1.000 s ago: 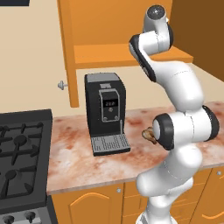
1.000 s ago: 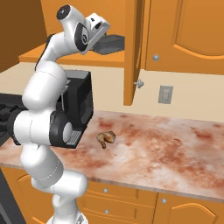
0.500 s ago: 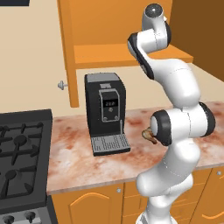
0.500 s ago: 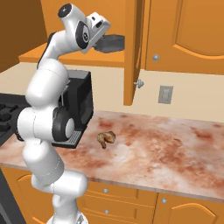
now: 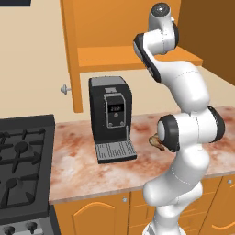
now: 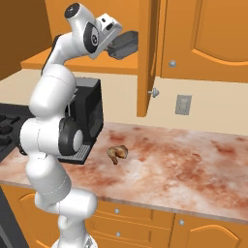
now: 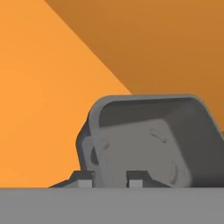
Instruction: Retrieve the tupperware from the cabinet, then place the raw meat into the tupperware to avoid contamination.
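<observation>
The tupperware [image 6: 126,42], a low dark grey box, sits on the shelf [image 6: 82,67] of the open orange cabinet [image 5: 114,27]. In the hand view the tupperware [image 7: 153,140] looms close and tilted, its open inside facing me. My gripper [image 6: 113,48] reaches into the cabinet at the box's near end. Its gripper [image 7: 111,177] fingertips stand on either side of the box's near wall, shut on it. The raw meat [image 6: 117,153], a tan-brown drumstick, lies on the marbled counter, and the raw meat [image 5: 154,141] is half hidden behind my arm in the left base view.
A black coffee machine [image 5: 111,114] stands on the counter below the shelf. The stove [image 5: 23,165] lies to the left. The cabinet's open door [image 6: 147,53] hangs edge-on just right of the tupperware. Base cabinets with drawers [image 6: 145,220] run under the counter.
The jaws have closed in from wide open onto the tupperware's wall. The arm has barely shifted; the meat has not moved.
</observation>
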You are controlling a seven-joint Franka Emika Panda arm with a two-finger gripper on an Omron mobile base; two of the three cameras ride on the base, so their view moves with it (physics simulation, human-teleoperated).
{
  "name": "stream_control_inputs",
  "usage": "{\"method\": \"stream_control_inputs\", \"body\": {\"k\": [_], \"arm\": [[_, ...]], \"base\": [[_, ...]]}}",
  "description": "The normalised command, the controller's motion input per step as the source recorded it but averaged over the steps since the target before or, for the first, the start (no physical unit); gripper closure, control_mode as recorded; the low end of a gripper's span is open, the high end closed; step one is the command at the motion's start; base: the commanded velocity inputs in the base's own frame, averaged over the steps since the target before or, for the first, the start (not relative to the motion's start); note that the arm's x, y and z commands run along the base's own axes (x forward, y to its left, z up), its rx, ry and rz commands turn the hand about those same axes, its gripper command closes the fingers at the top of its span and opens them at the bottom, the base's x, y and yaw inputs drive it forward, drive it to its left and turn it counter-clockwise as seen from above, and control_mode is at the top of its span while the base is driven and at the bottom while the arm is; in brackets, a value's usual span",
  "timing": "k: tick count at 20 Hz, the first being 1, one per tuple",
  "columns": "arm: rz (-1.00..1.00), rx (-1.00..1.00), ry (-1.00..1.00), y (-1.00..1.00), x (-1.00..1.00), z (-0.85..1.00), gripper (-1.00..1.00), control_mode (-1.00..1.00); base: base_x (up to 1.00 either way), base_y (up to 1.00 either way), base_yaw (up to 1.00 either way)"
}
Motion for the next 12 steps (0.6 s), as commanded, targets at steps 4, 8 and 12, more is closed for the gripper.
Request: {"method": "stream_control_inputs", "body": {"k": [4, 8, 12], "arm": [[0.0, 0.0, 0.0, 0.0, 0.0, 0.0, 1.0, -1.0], [0.0, 0.0, 0.0, 0.0, -0.04, -0.05, 1.0, -1.0], [0.01, 0.0, -0.05, 0.0, -0.11, -0.15, 1.0, -1.0]], "base": [[0.0, 0.0, 0.0], [0.0, 0.0, 0.0], [0.0, 0.0, 0.0]]}}
